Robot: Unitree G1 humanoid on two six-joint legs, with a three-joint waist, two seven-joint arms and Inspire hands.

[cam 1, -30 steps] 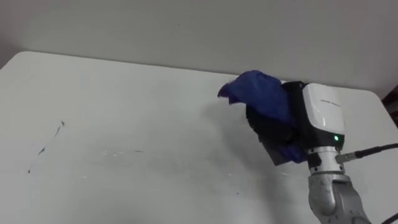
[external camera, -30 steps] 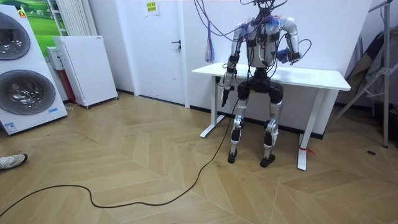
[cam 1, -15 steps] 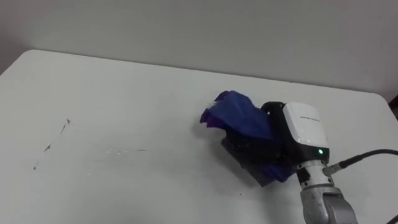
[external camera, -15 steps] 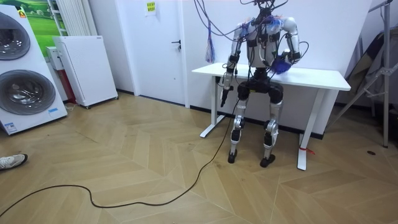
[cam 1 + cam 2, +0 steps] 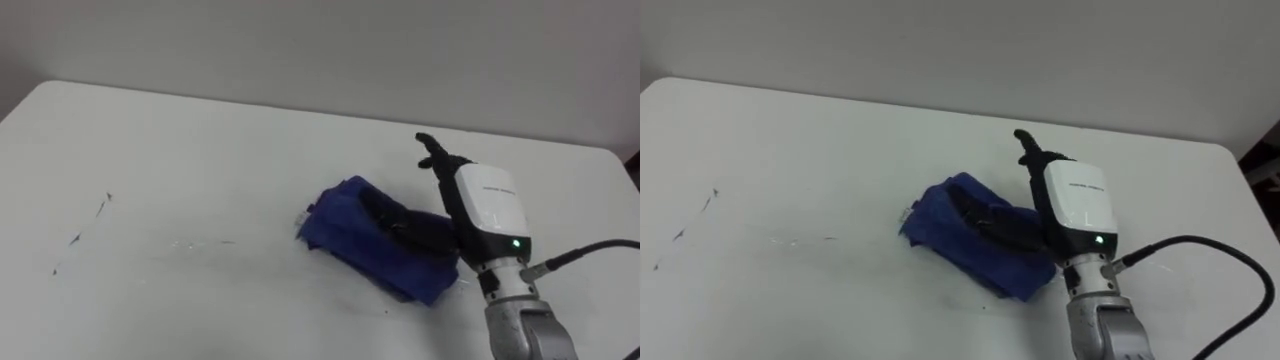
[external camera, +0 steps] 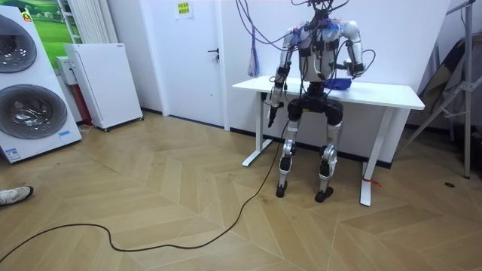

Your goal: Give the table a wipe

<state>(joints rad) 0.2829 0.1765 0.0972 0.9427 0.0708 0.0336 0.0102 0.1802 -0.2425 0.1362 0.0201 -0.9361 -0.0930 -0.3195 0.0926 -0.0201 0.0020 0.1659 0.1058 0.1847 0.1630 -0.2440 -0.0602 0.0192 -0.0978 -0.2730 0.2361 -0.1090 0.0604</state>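
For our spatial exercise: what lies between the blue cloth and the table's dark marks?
Between cloth and marks: bare table with a faint smear, in both eye views.

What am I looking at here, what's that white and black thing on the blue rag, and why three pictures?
It is a two-legged robot standing at a white table. Two pictures come from cameras in its head, looking down; the third is from a camera across the room. The white and black thing is its right hand, fingers over a blue cloth lying on the table. Dark marks sit towards the left. Its left hand hangs beside the table.
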